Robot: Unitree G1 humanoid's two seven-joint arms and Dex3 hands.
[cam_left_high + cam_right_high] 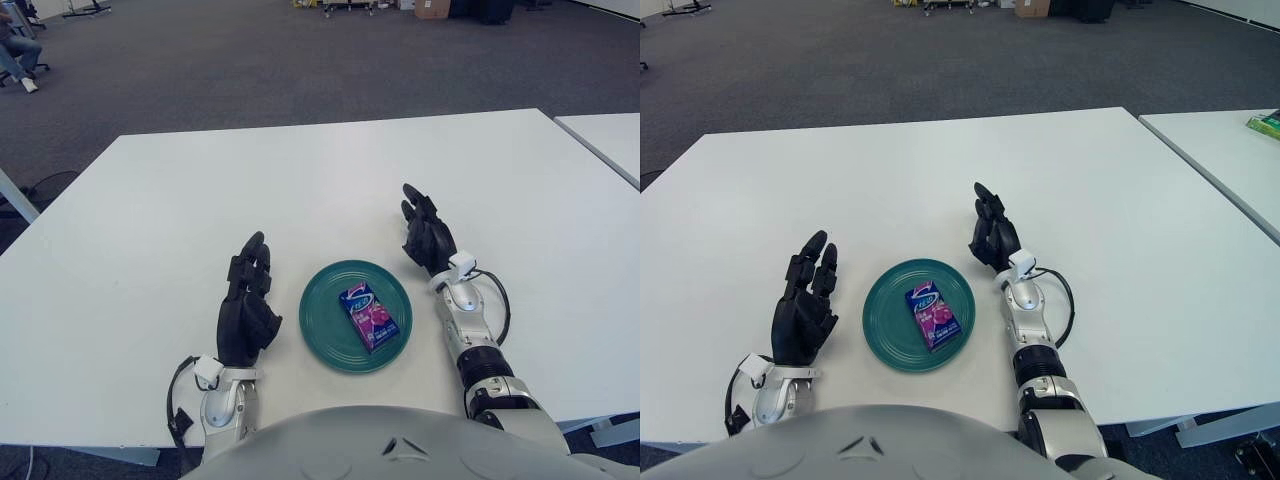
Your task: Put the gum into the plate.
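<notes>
A purple and blue gum pack [367, 316] lies flat inside the teal plate [322, 325] near the table's front edge. My left hand [247, 298] shows to the left of the plate, fingers stretched forward and holding nothing. My right hand [426, 237] shows just past the plate's right rim, fingers extended and holding nothing. Neither hand touches the gum or the plate.
The white table [300, 180] stretches far beyond the plate. A second white table [1230, 150] stands to the right across a gap, with a small green object [1265, 123] on it. Grey carpet lies behind.
</notes>
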